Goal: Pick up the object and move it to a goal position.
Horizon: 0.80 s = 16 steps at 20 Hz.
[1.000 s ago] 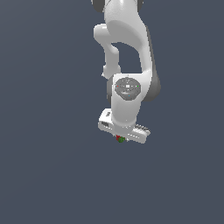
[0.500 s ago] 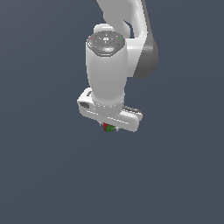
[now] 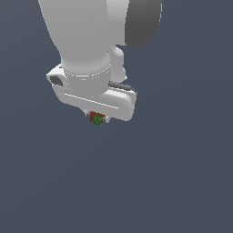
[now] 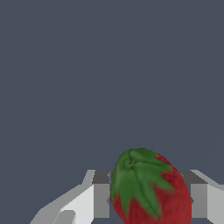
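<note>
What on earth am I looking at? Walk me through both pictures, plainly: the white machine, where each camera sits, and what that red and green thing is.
Both pictures are computer renders of a simulated robot arm, big and white. The exterior view comes from a camera off the arm; the wrist view comes from a camera on the arm's wrist, looking past its grasping end. That grasping end is the tool, with two fingers. Pinched between them is a small strawberry, red with a green leafy cap; it looks large in the wrist view only because that camera is so close. Everything behind is a plain dark grey background; no table or other item shows.
</note>
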Motion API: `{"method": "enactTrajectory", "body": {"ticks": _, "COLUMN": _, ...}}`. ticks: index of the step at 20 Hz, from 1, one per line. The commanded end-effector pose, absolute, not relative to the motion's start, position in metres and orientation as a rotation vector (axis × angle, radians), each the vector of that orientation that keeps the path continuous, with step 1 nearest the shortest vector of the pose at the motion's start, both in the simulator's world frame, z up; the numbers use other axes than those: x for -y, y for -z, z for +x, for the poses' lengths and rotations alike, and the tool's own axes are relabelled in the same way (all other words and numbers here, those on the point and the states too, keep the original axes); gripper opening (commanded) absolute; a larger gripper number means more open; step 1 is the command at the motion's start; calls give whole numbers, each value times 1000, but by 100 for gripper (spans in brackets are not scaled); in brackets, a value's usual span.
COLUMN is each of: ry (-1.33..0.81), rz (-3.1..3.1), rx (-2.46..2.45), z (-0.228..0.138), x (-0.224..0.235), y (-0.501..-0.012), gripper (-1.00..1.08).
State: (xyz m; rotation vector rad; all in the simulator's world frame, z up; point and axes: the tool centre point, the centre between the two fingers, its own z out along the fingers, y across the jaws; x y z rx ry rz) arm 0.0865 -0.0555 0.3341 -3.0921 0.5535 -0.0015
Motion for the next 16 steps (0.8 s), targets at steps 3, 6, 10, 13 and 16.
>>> {"method": "enactTrajectory", "body": {"ticks": 3, "ry": 0, "rz": -3092, "rx": -552, "z": 90, "x": 68, "y": -361, "gripper": -100}}
{"method": "enactTrajectory", "body": {"ticks": 6, "ry": 0, "rz": -3093, "rx": -551, "z": 91, "x": 73, "y": -373, "gripper": -100}}
{"method": "enactTrajectory", "body": {"ticks": 10, "ry": 0, "rz": -3093, "rx": -551, "z": 93, "x": 78, "y": -383, "gripper": -100}}
{"method": "enactTrajectory", "body": {"ticks": 13, "ry": 0, "rz": -3093, "rx": -551, "z": 94, "x": 80, "y": -387, "gripper": -100}}
{"method": "enactTrajectory", "body": {"ticks": 16, "ry": 0, "rz": -3093, "rx": -551, "z": 95, "x": 81, "y": -388, "gripper": -100}}
